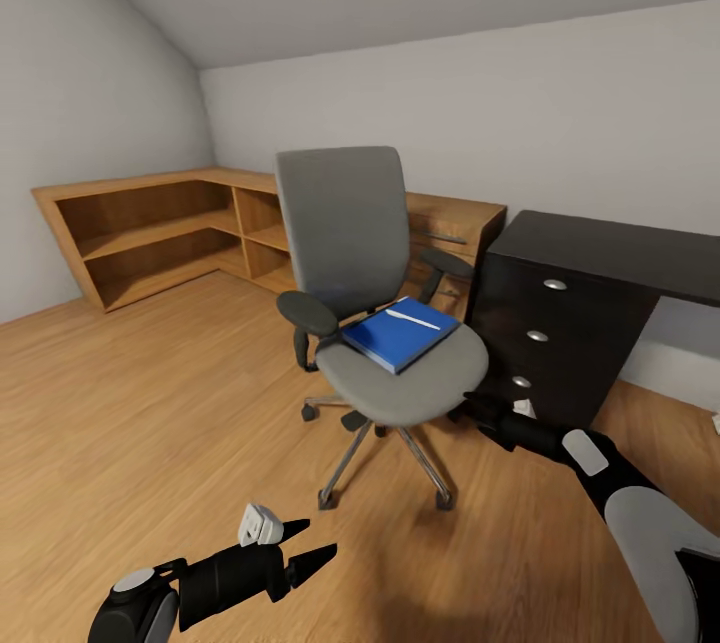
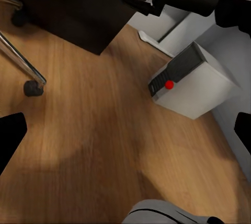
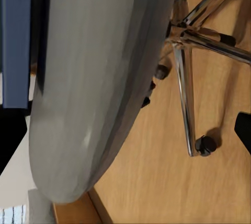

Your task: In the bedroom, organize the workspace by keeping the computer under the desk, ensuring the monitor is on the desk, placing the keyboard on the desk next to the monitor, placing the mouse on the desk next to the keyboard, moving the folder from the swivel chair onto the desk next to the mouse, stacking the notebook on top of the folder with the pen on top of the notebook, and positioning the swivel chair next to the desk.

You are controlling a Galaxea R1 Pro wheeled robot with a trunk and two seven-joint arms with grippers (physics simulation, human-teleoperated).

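Note:
The grey swivel chair (image 1: 345,223) stands mid-room with the blue folder (image 1: 400,335) on its seat and a slim white pen (image 1: 412,320) lying on the folder. The black desk (image 1: 610,245) with its drawer unit is just right of the chair. My right gripper (image 1: 478,413) is open at the seat's right edge, with the seat's underside (image 3: 89,93) and the folder (image 3: 15,36) close before it. My left gripper (image 1: 320,536) hangs open low over the floor. The computer (image 2: 193,83) sits on the floor beside the desk (image 2: 78,10). Monitor, keyboard, mouse and notebook are out of view.
A low light-wood shelf cabinet (image 1: 160,228) runs along the back wall and left corner. The chair's metal star base (image 1: 385,453) and castors (image 2: 32,88) spread over the plank floor. Open floor lies to the left and front.

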